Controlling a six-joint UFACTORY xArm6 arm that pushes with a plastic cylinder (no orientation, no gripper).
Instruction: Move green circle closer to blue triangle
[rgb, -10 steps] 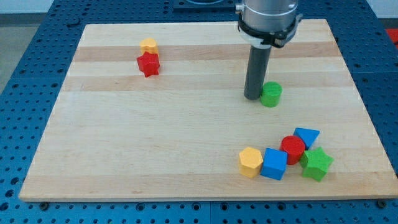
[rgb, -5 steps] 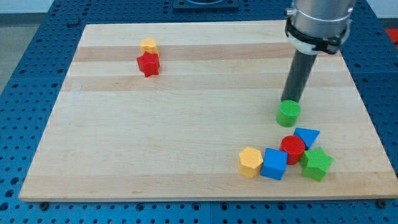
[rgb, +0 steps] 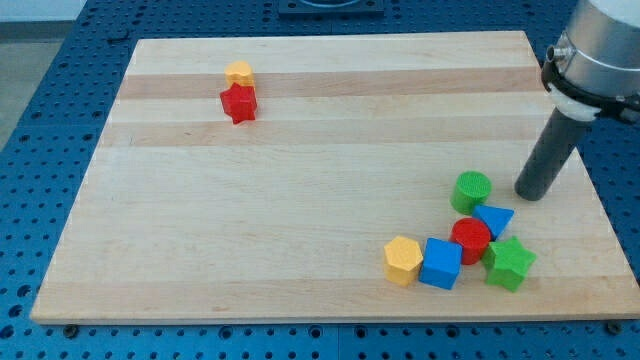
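The green circle (rgb: 471, 191) sits at the view's lower right, touching or almost touching the upper left corner of the blue triangle (rgb: 493, 219). My tip (rgb: 530, 194) rests on the board to the right of the green circle, a small gap away, and above and right of the blue triangle. The dark rod rises from it toward the view's upper right.
A red circle (rgb: 470, 238), green star (rgb: 510, 263), blue cube (rgb: 440, 263) and yellow hexagon (rgb: 402, 260) cluster around the triangle. A red star (rgb: 239, 103) and a yellow block (rgb: 238, 73) sit at the upper left. The board's right edge (rgb: 585, 170) is near my tip.
The green circle moved down and right, ending next to the blue triangle. My tip swung from the circle's left, over its top, to its right side.
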